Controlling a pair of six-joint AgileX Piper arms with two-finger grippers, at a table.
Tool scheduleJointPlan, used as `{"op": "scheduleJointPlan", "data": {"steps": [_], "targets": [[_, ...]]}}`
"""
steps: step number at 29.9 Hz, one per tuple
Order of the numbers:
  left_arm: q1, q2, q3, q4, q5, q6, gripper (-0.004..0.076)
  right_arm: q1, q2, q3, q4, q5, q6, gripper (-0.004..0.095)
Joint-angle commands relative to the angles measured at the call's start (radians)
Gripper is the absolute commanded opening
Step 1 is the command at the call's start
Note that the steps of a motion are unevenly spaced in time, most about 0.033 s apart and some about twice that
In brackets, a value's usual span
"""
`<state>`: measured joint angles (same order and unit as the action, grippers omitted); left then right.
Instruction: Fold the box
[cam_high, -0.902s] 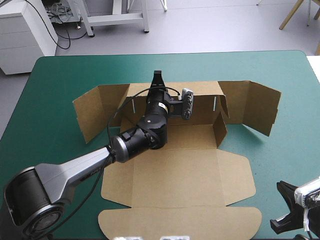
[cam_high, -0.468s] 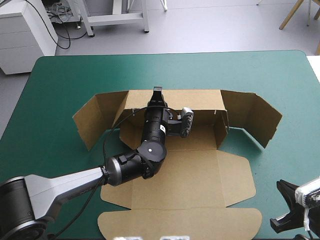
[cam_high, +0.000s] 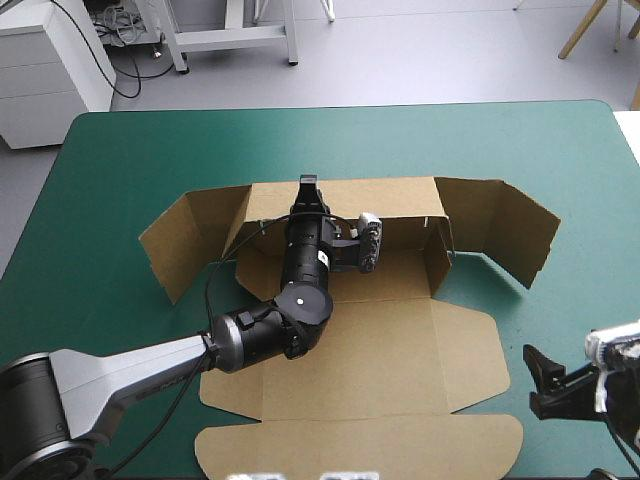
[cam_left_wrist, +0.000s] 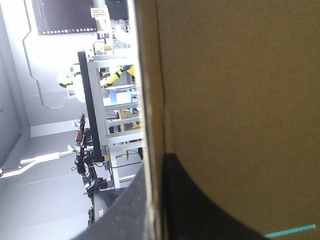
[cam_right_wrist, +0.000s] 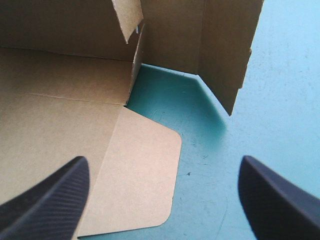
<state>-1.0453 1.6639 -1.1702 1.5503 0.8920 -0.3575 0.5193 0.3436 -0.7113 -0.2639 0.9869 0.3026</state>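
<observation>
Cardboard is what the cut brown box (cam_high: 380, 340) is made of, and it sits in the middle of the table with the teal-green cover (cam_high: 120, 170). Its big front part lies flat. Its back wall stands up, and the flaps at both ends stand up too, spread outward. The left gripper (cam_high: 308, 186), with black fingers, pinches the top edge of the back wall, the board squeezed between them. The right gripper (cam_high: 541, 379) hangs near the box's front right corner, apart from it, fingers wide apart and holding nothing.
</observation>
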Motion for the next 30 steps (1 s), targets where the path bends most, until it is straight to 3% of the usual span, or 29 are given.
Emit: {"op": "scheduleJointPlan", "data": {"steps": [1, 7, 15, 18, 23, 27, 30], "targets": [[-0.008, -0.051, -0.026, 0.054, 0.044, -0.015, -0.001, -0.008, 0.108, -0.055, -0.089, -0.14, 0.067, 0.0918], [-0.008, -0.051, -0.026, 0.054, 0.044, -0.015, -0.001, -0.008, 0.347, -0.18, -0.282, -0.168, 0.232, 0.0918], [-0.008, -0.051, -0.026, 0.054, 0.044, -0.015, -0.001, -0.008, 0.653, -0.371, -0.39, -0.173, 0.249, 0.091], [-0.008, -0.051, -0.026, 0.054, 0.044, -0.015, -0.001, -0.048, 0.733, -0.455, -0.382, -0.207, 0.233, 0.0889], [-0.008, -0.051, -0.026, 0.054, 0.044, -0.015, -0.001, -0.197, 0.856, -0.6, -0.223, -0.246, 0.077, 0.0833], [-0.008, -0.051, -0.026, 0.054, 0.044, -0.015, -0.001, -0.329, 0.964, -0.715, 0.032, -0.221, -0.162, 0.0803], [-0.008, -0.051, -0.026, 0.054, 0.044, -0.015, -0.001, -0.396, 1.033, -0.801, 0.158, -0.177, -0.257, 0.0801]]}}
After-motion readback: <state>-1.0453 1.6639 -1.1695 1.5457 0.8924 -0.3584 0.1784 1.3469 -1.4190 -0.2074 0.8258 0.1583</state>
